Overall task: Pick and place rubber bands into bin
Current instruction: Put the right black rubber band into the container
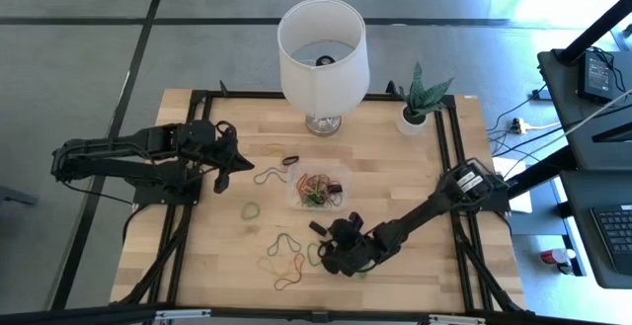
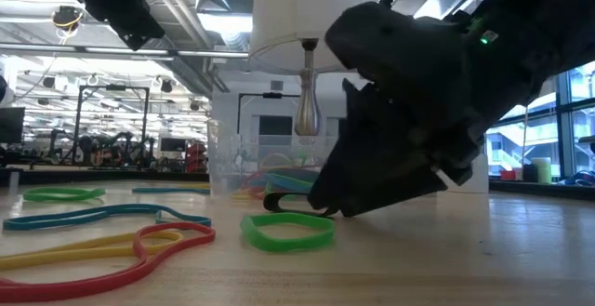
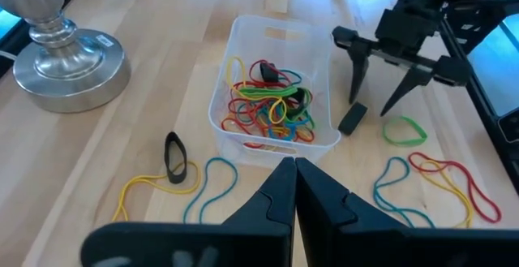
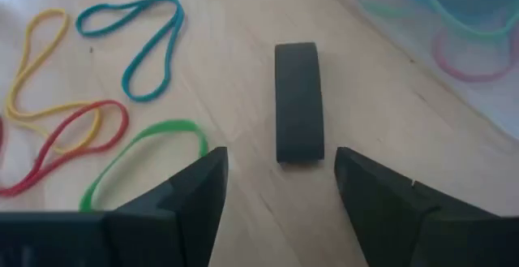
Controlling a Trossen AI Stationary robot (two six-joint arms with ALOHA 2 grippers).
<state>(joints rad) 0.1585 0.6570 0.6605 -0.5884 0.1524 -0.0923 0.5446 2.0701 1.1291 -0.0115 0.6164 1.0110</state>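
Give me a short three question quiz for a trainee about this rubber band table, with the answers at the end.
1. True or false: the right gripper has its fingers open over the flat black rubber band.
2. Where does the closed left gripper sit: in the small clear plastic bin, or away from it?
3. Which colour is the thick rubber band loop beside the right gripper in the low view: A green, B red, C grey?

Key: 1 true; 2 away from it; 3 A.
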